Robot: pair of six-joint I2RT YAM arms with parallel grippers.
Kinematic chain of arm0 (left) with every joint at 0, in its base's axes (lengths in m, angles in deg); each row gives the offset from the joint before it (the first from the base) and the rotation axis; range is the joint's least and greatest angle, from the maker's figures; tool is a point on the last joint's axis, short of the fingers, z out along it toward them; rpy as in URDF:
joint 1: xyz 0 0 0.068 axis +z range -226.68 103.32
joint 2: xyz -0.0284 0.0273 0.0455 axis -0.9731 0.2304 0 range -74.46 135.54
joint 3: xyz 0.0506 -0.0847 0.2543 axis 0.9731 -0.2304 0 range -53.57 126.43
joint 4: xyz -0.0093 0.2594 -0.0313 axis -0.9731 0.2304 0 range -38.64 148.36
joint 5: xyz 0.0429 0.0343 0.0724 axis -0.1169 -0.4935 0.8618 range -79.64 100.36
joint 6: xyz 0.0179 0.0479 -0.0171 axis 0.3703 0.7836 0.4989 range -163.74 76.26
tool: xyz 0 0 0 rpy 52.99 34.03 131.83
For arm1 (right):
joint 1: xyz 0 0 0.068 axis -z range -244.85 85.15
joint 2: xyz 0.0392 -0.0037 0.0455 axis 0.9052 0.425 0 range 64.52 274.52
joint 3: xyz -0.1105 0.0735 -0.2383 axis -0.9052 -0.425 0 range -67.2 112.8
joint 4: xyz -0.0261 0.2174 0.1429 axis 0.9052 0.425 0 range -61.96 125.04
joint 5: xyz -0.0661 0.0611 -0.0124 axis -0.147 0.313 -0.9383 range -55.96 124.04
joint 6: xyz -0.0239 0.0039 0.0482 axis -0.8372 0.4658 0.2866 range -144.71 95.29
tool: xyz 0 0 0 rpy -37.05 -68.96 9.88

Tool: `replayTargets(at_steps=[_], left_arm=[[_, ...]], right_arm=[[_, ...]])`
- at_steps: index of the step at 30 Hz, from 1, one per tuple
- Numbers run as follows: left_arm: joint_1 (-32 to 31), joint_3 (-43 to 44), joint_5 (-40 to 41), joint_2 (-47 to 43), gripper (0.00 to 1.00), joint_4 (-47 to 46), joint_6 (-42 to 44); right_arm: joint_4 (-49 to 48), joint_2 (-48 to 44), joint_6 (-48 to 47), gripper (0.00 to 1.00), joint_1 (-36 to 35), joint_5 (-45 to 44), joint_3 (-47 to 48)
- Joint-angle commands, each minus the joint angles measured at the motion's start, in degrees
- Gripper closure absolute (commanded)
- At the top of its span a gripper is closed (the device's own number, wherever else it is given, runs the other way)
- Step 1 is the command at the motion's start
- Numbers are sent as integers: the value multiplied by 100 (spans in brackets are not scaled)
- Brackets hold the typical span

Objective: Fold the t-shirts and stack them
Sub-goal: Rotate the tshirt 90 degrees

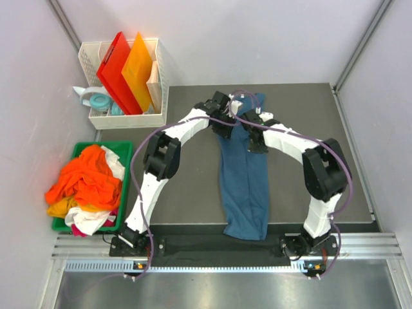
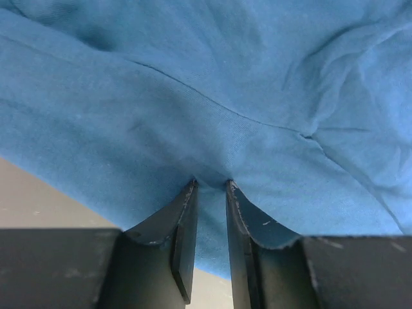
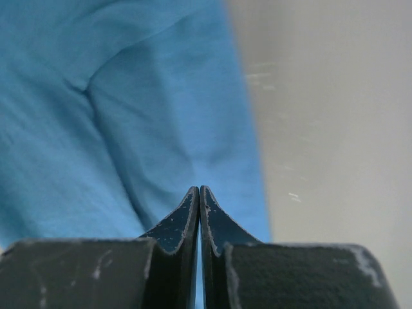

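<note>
The teal-blue t-shirt (image 1: pixel 243 180) lies in a long narrow strip on the dark mat, running from the far middle to the near edge. My left gripper (image 1: pixel 226 125) is at its far left part. In the left wrist view the gripper (image 2: pixel 211 185) has its jaws narrowly apart with shirt fabric (image 2: pixel 212 96) lying flat under the tips. My right gripper (image 1: pixel 256 143) is on the shirt's right side; in the right wrist view it (image 3: pixel 199 188) is closed, with a thin sliver of blue cloth (image 3: pixel 129 116) between the fingers. The orange t-shirt (image 1: pixel 87 177), a yellow one (image 1: pixel 61 206) and a white one (image 1: pixel 90 219) are piled in a bin.
The green bin (image 1: pixel 123 147) holding the piled shirts stands at the left of the mat. A white basket (image 1: pixel 122 119) at the back left holds a red board (image 1: pixel 114 71) and an orange board (image 1: pixel 138 71). Bare dark mat (image 1: pixel 322 148) lies right of the shirt.
</note>
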Motion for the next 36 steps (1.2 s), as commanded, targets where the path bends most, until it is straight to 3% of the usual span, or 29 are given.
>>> replayTargets(at_steps=[1,6,10,24,30,33,34,36], left_arm=[[24,555,454,464,71,203,256],[322,1812,806,1254,71,661,310],[524,1892,990,1335,71,538,494],[806,2095,1833,1283,52,-6,847],[832,937,1791,-490,52,-350,73],[806,-835,1685,-2106,51,-901,-50],[797,-1911,1511,-2545,51,-1060,-51],[771,-2884,1246,-3759,51,-1351,-147]], right_arm=[[-219,372,-193,100,65,511,614],[-227,435,-211,100,126,625,676],[-324,347,-229,100,196,696,562],[-394,224,-536,100,267,933,816],[-429,-512,-563,99,240,925,624],[-534,-1153,-510,94,126,802,133],[-535,-1313,-484,93,74,740,-17],[-622,-1812,-388,91,-84,609,-509]])
